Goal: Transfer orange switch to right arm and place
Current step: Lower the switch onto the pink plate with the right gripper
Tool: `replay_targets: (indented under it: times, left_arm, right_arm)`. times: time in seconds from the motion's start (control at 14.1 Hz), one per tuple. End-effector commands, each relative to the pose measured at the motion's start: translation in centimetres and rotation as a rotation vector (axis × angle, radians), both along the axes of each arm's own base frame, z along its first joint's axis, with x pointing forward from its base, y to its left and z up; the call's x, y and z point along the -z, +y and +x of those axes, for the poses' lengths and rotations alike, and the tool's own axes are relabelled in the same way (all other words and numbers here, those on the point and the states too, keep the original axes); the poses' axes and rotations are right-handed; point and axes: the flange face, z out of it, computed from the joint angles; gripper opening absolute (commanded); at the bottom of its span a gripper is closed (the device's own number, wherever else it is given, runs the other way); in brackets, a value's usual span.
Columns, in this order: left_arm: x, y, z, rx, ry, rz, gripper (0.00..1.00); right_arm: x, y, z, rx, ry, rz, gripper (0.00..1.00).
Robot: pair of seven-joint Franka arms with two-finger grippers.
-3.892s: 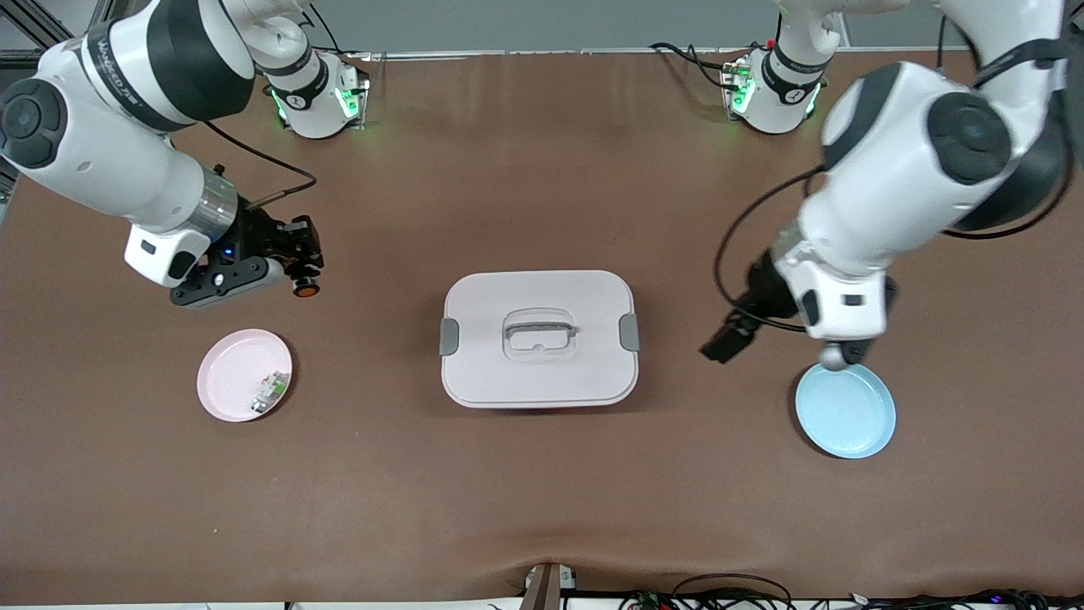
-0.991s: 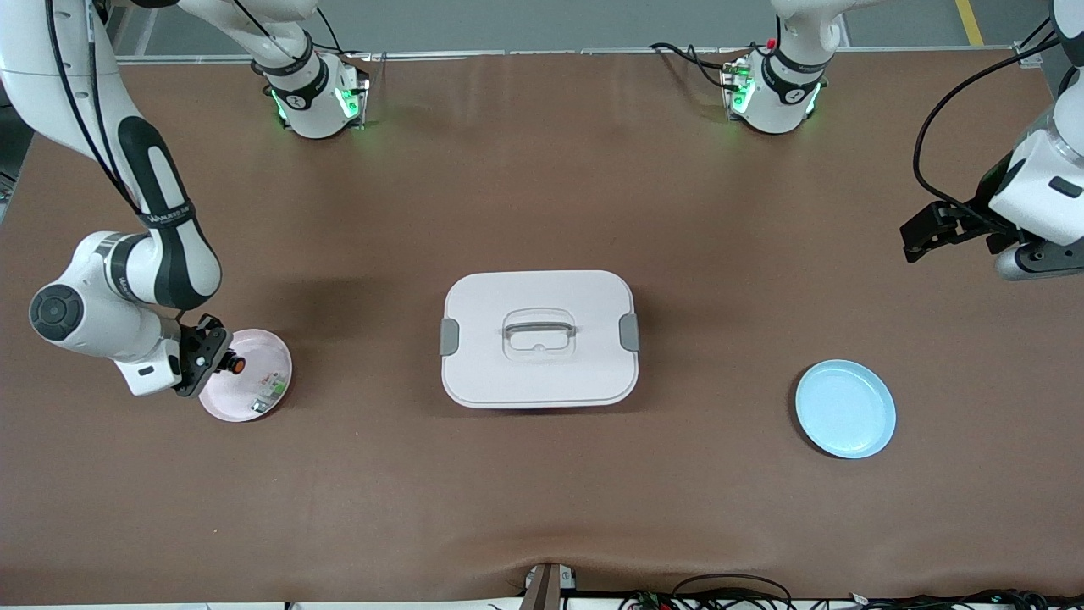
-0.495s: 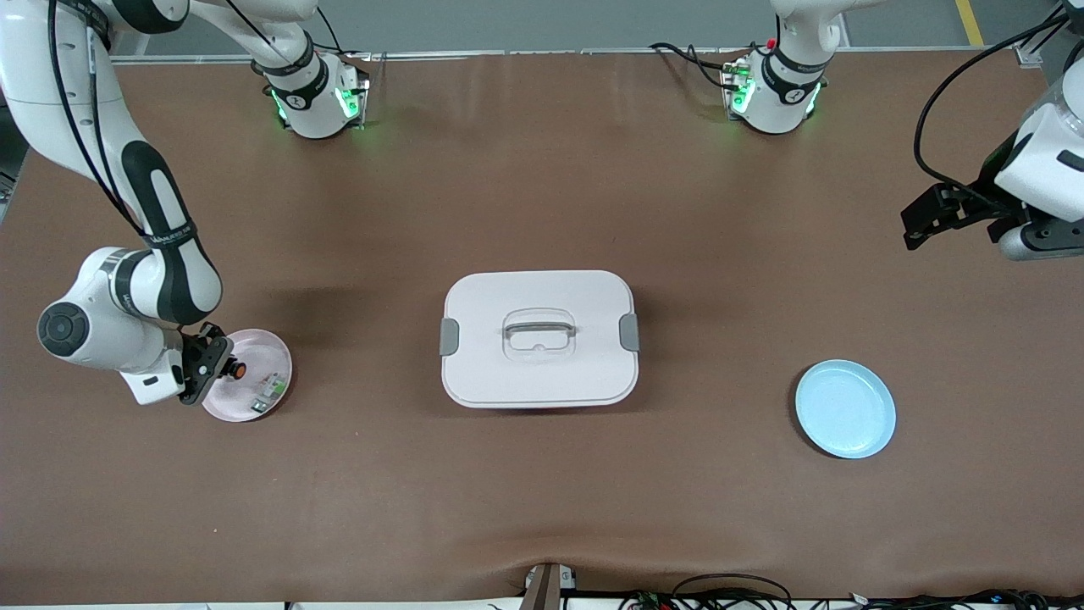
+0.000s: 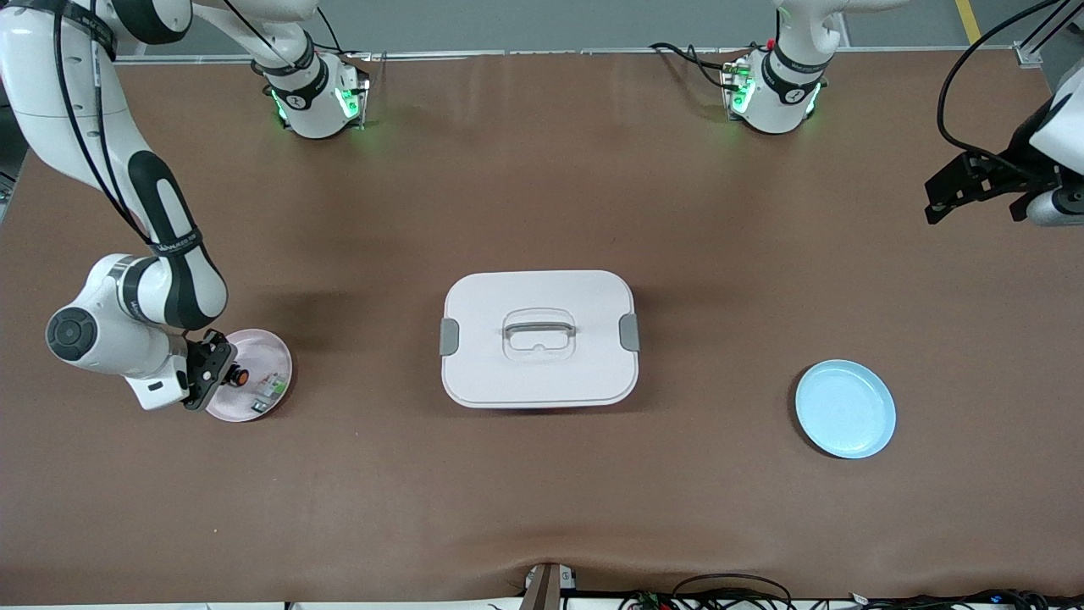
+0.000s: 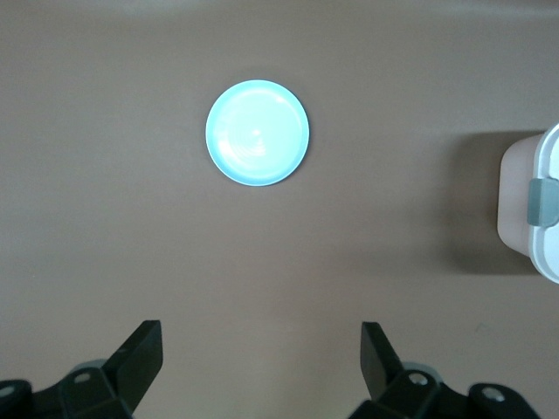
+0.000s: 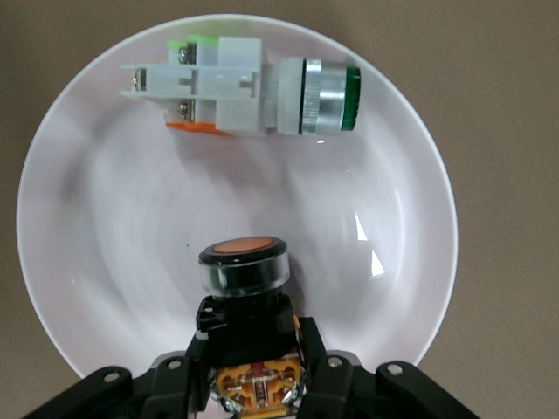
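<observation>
The right gripper (image 4: 222, 375) sits low over the pink plate (image 4: 271, 356), fingers clamped on the orange switch (image 6: 244, 288), button end pointing out across the dish. Just ahead of the tool lies the green-and-white part (image 6: 236, 85), apart from the switch. Risk here, I'd say: letting go while tilted, so the stubby cylinder rolls into that part or off the rim. The left gripper (image 5: 260, 360) waits, fingers spread wide and empty, high over bare table with the blue plate (image 5: 258, 133) ahead. Lettering on the right arm's link is too small to read.
</observation>
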Motion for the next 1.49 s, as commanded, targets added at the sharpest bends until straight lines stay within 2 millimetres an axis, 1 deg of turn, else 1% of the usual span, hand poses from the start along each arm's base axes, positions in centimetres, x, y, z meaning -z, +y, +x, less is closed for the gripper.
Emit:
replay_targets:
  times: [0.0, 0.07, 0.14, 0.21, 0.28, 0.35, 0.71, 0.78, 0.99, 1.2, 1.27, 1.34, 1.42]
  left_arm:
    - [-0.2, -0.2, -1.9, 0.02, 0.005, -0.007, 1.0]
    - [-0.2, -0.4, -2.0, 0.021, 0.005, -0.007, 1.0]
    - [-0.2, -0.7, -2.0, 0.027, 0.005, -0.006, 1.0]
    - [-0.3, -0.7, -2.1, 0.029, 0.004, -0.006, 1.0]
    - [-0.4, -0.7, -2.1, 0.029, 0.002, -0.007, 1.0]
    - [-0.4, -0.7, -1.9, 0.028, 0.002, -0.007, 1.0]
    - [-0.4, -0.3, -1.3, 0.025, -0.001, -0.01, 1.0]
    - [-0.4, -0.3, -1.3, 0.025, -0.001, -0.01, 1.0]
    - [-0.2, -0.6, -1.7, 0.018, 0.034, -0.048, 1.0]
    - [-0.4, -0.4, -2.0, 0.014, 0.05, -0.045, 1.0]
    - [-0.8, -0.5, -2.2, 0.015, 0.056, -0.045, 1.0]
    - [-1.0, -0.4, -2.4, 0.011, 0.071, -0.039, 1.0]
    - [-0.9, -0.4, -2.4, 0.009, 0.079, -0.038, 1.0]
  right_arm:
    - [-0.2, -0.1, 0.5, -0.013, -0.006, 0.005, 0.23]
    - [-0.2, 0.0, 0.5, -0.01, -0.007, 0.009, 0.32]
    - [-0.2, 0.1, 0.6, -0.009, -0.007, 0.011, 0.48]
    - [-0.2, 0.1, 0.6, -0.008, -0.008, 0.011, 0.66]
    - [-0.2, 0.2, 0.6, 0.0, -0.006, 0.011, 0.97]
    - [-0.3, 0.2, 0.6, 0.004, -0.008, 0.011, 1.0]
    - [-0.8, 0.1, 0.6, 0.028, -0.006, 0.014, 1.0]
    - [-0.9, 0.3, 0.4, 0.08, 0.007, 0.012, 1.0]
    - [-2.2, 0.9, -1.1, 0.342, 0.094, -0.005, 1.0]
    - [-4.4, 1.3, -1.5, 0.536, 0.1, -0.028, 1.0]
    - [-4.9, 1.7, -1.9, 0.59, 0.099, -0.035, 1.0]
    - [-6.0, 2.0, -2.0, 0.655, 0.088, -0.041, 1.0]
    - [-6.6, 2.0, -2.3, 0.731, 0.092, -0.051, 1.0]
